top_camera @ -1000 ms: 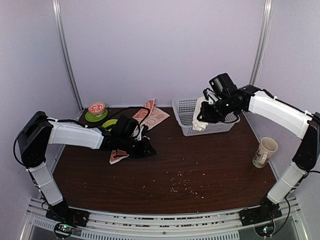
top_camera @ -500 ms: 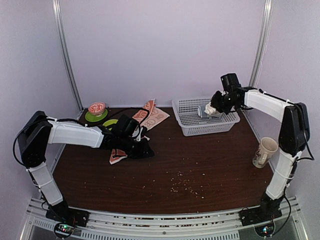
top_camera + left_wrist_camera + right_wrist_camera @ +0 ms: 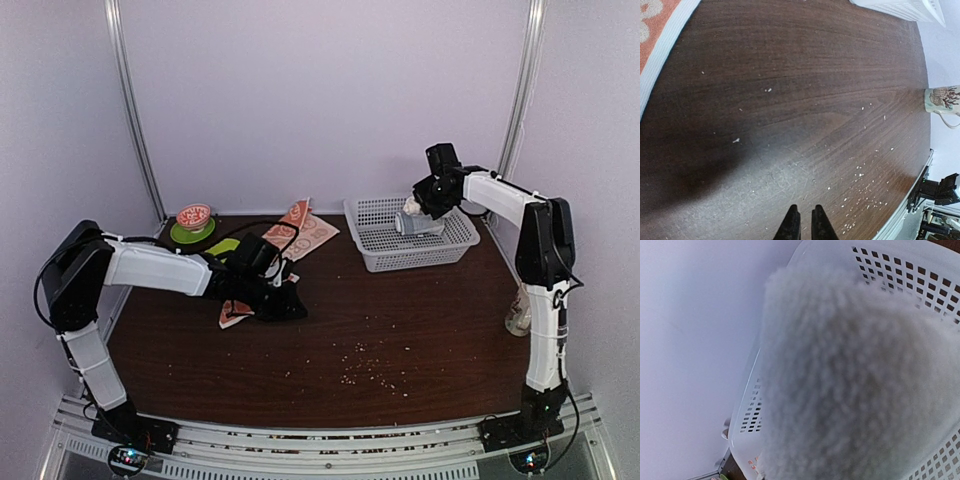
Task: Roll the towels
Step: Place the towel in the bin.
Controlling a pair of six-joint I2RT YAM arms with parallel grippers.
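My right gripper hovers over the white basket, shut on the cream-white towel. That fluffy towel fills the right wrist view and hides the fingers; the basket rim shows behind it. The orange-red towel with white circles lies flat at the table's back middle, and one end pokes out beside my left arm. My left gripper hovers low over the table next to that end. Its fingertips are almost together with nothing between them, and the towel's white-edged border is at the upper left.
A pale grey roll lies inside the basket. A green saucer with a red bowl stands at the back left. A patterned mug sits near the right edge, partly behind the right arm. Crumbs dot the front middle of the dark wooden table.
The right arm has swung from the basket's front to over its back, carrying the white towel, which hung long before and is now bunched at the gripper. The left arm has barely moved.
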